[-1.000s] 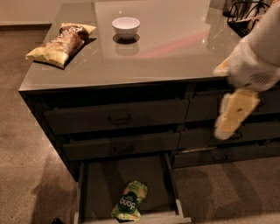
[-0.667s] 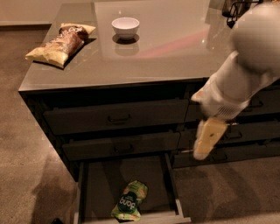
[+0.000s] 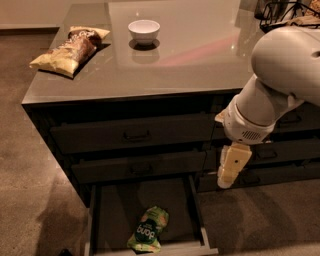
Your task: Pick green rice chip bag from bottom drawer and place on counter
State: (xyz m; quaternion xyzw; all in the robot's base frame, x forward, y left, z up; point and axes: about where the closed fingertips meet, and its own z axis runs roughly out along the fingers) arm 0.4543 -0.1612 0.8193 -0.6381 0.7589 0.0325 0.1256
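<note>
The green rice chip bag (image 3: pixel 148 229) lies on the floor of the open bottom drawer (image 3: pixel 110 210), near its front edge, with the dark round logo facing up. My gripper (image 3: pixel 233 166) hangs from the white arm (image 3: pixel 280 85) in front of the cabinet's right-hand drawers. It is above and to the right of the bag and well apart from it, and holds nothing that I can see. The counter (image 3: pixel 200 55) is the glossy grey-beige top above the drawers.
A yellow-brown chip bag (image 3: pixel 70 49) lies at the counter's left edge. A white bowl (image 3: pixel 144 31) stands at the counter's back middle. A dark wire object (image 3: pixel 285 11) sits at the back right. Shut handled drawers (image 3: pixel 135 135) lie above the open one.
The arm has swung left and down across the right-hand drawers, bringing the gripper lower and closer to the open drawer. The bag has not moved.
</note>
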